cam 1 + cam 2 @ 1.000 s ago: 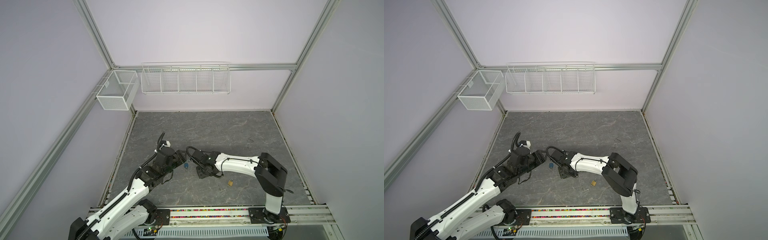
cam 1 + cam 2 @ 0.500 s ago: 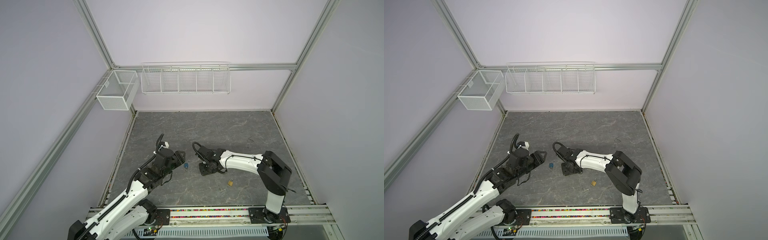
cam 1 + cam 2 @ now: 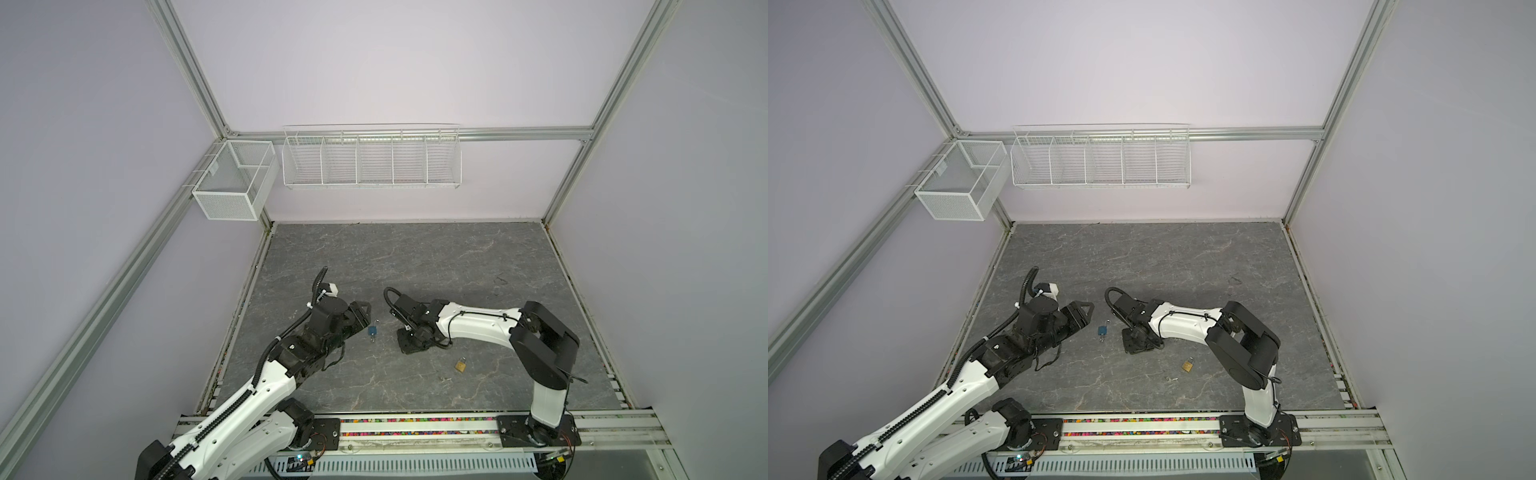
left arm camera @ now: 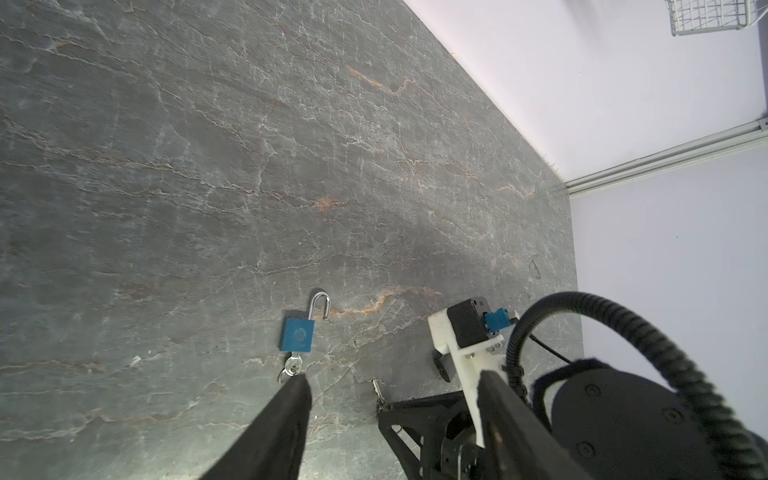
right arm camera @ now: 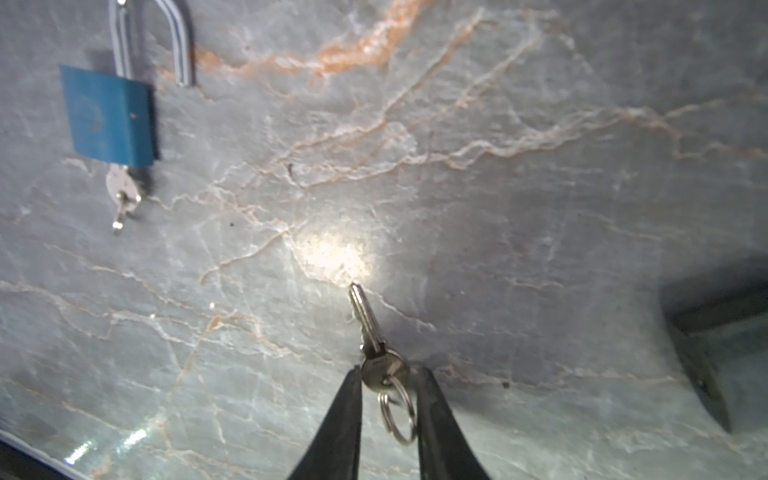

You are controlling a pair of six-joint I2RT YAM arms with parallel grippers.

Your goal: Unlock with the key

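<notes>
A blue padlock (image 3: 372, 331) (image 3: 1102, 331) lies flat on the grey floor with its shackle swung open. A small key (image 4: 293, 365) (image 5: 122, 189) sits in its keyhole. My left gripper (image 3: 366, 318) (image 4: 395, 378) stands open just left of the padlock, not touching it. My right gripper (image 3: 404, 343) (image 5: 388, 372) is low over the floor to the padlock's right. Its fingers are closed in on the head of a silver key (image 5: 365, 324) (image 4: 376, 384) with a ring. That key's blade sticks out past the tips. A brass padlock (image 3: 460, 365) (image 3: 1187, 365) lies further right, nearer the front.
Two white wire baskets (image 3: 372, 160) (image 3: 235, 185) hang on the back wall and the left rail, well above the floor. The arms' base rail (image 3: 415, 432) runs along the front edge. Lilac walls close in the floor on three sides.
My right gripper's jaws have narrowed on the ringed key. The left gripper has barely moved.
</notes>
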